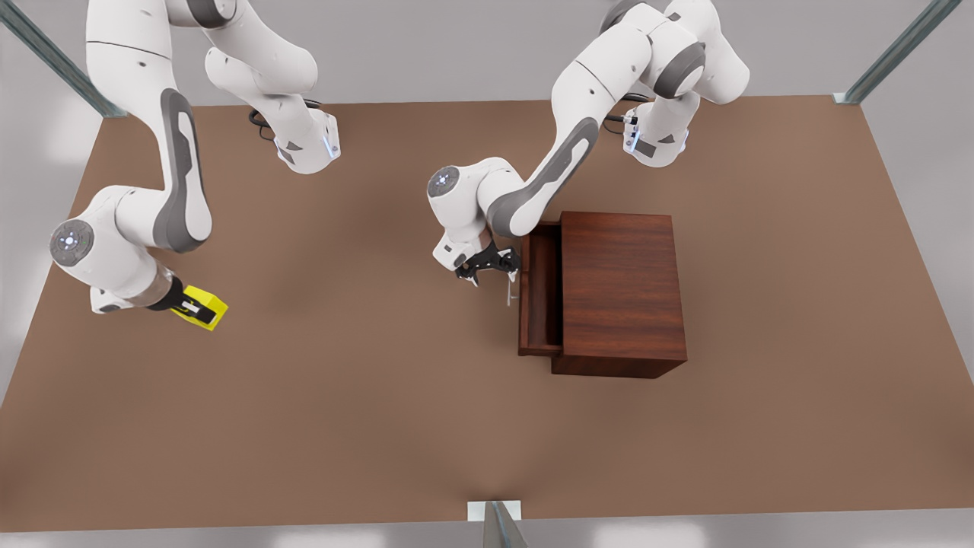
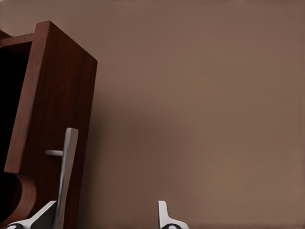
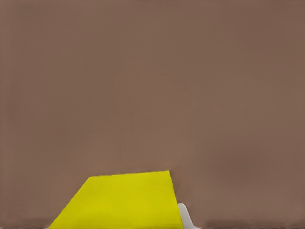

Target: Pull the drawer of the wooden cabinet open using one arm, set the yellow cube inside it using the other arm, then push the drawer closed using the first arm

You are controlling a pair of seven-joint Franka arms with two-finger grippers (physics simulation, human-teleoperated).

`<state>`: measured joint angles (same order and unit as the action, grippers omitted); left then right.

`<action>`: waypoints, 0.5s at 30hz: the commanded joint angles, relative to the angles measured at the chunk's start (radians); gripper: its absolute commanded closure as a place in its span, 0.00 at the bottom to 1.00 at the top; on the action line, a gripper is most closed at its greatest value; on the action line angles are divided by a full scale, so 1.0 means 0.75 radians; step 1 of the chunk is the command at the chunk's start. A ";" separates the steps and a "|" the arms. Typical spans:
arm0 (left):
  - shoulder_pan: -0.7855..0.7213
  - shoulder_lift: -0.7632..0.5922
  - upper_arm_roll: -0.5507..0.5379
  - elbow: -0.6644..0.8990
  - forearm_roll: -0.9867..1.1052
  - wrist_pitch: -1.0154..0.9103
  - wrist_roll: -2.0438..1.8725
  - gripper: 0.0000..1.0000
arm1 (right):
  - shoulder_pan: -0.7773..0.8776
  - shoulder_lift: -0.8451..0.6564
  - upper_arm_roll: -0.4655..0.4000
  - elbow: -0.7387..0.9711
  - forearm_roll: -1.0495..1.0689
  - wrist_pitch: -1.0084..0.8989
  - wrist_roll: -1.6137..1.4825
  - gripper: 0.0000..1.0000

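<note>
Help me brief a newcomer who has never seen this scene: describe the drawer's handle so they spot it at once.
Find the wooden cabinet, the big reddish-brown box on the brown table. On its side toward the front view's left, the drawer juts out partly open. The handle is the thin silver bar before the drawer's front, beside the left gripper; nothing else there is metallic and slender.

A flat brown surface [image 1: 365, 396] spans nearly the whole front view, matte and evenly coloured. Pale grey floor [image 1: 936, 190] borders it on every side. Slanted grey metal struts rise at the far corners, one at the front view's left [image 1: 53, 61] and one at its right [image 1: 898, 49]. A third strut [image 1: 498, 525] stands at the middle of the near edge.
</note>
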<state>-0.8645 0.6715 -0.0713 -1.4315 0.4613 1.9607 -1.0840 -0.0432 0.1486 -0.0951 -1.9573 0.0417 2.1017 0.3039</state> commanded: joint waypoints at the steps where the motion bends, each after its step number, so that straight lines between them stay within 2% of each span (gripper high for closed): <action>1: -0.005 -0.001 -0.001 0.000 -0.002 -0.002 -0.072 0.00 | 0.033 0.002 0.008 0.057 -0.011 -0.293 0.329 0.32; 5: -0.013 0.003 -0.003 0.000 0.001 0.002 -0.091 0.00 | 0.121 0.013 0.008 0.157 -0.005 -0.391 0.493 0.32; 15: -0.042 0.023 -0.005 0.039 0.001 0.006 -0.148 0.00 | 0.162 0.021 0.008 0.182 0.008 -0.399 0.572 0.32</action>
<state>-0.8927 0.6888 -0.0741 -1.4036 0.4625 1.9651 -1.1338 0.0800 0.1640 -0.0891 -1.8198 0.0506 1.8341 0.5196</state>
